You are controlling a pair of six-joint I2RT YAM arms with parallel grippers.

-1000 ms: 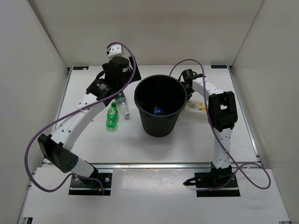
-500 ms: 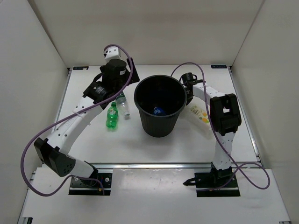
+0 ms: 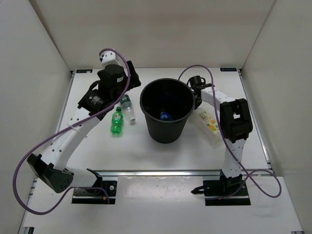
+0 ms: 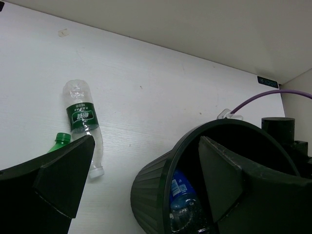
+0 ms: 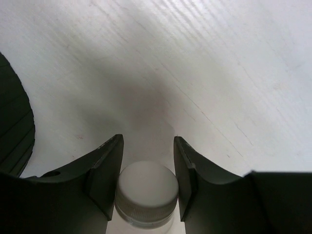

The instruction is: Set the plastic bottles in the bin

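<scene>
The black bin (image 3: 148,124) stands mid-table with the blue-label bottle (image 3: 165,115) inside it. My right gripper (image 3: 198,105) is shut on the whitish bottle with the yellow-orange label (image 3: 210,126), just right of the bin. The right wrist view shows its white cap (image 5: 147,187) pinched between the fingers of my right gripper (image 5: 148,141). The green soda bottle (image 3: 116,122) and the clear green-label bottle (image 3: 127,108) lie left of the bin. My left gripper (image 3: 130,80) hangs open above them, holding nothing. In the left wrist view my left gripper (image 4: 146,140) frames the green-label bottle (image 4: 82,117), the bin (image 4: 151,185) and the blue-label bottle (image 4: 181,195).
White walls close in the table on the left, back and right. The right arm's purple cable (image 3: 195,69) loops over the bin's far right side. An aluminium rail (image 3: 156,171) runs along the near edge.
My right gripper closed on the whitish bottle, which swung from lying across to slanting toward the near right. My left arm drew back to the left and slightly nearer, still open.
</scene>
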